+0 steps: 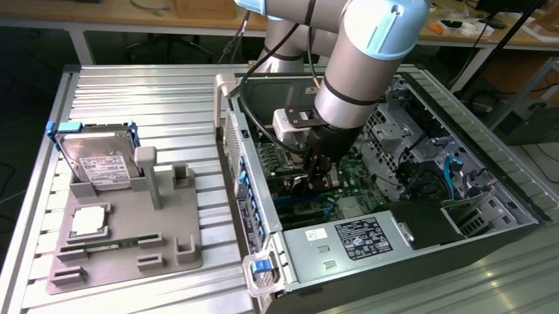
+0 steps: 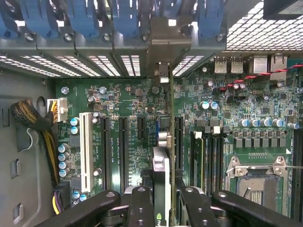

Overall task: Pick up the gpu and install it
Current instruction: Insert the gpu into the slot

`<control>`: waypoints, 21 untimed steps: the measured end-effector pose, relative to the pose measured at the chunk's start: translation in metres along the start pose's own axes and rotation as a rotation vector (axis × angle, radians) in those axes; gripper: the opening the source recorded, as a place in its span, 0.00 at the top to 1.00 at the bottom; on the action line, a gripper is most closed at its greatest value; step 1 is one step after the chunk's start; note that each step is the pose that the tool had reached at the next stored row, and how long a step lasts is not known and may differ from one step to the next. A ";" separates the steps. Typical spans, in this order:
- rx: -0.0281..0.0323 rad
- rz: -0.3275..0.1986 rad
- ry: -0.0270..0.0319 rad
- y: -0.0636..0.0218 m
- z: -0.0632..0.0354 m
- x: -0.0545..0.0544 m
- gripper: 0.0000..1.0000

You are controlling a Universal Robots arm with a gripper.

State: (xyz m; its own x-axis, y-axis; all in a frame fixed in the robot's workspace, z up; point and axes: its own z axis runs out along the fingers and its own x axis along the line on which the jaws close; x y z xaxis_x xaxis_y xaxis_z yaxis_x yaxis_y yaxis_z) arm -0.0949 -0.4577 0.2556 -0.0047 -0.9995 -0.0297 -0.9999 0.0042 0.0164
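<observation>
Slatted metal table [image 1: 157,98], open computer case [image 1: 489,216], fingers [image 2: 142,208] clamped on edge-on gpu [image 2: 161,184], lower end hidden

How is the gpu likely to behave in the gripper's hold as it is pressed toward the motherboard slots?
The gpu sits edge-on between the gripper fingers, so it probably stays stiff like a rigid board. Held by its thin top edge, it could tilt sideways if pushed off-line. Its exposed circuit board and the motherboard suggest that it is fragile under hard force.
</observation>
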 end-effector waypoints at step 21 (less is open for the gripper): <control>-0.0018 0.000 0.0002 0.0015 0.0102 0.003 0.73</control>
State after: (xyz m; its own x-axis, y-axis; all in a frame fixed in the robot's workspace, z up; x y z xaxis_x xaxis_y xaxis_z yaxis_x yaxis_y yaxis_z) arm -0.0966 -0.4607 0.2454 -0.0049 -0.9996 -0.0296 -0.9998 0.0044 0.0182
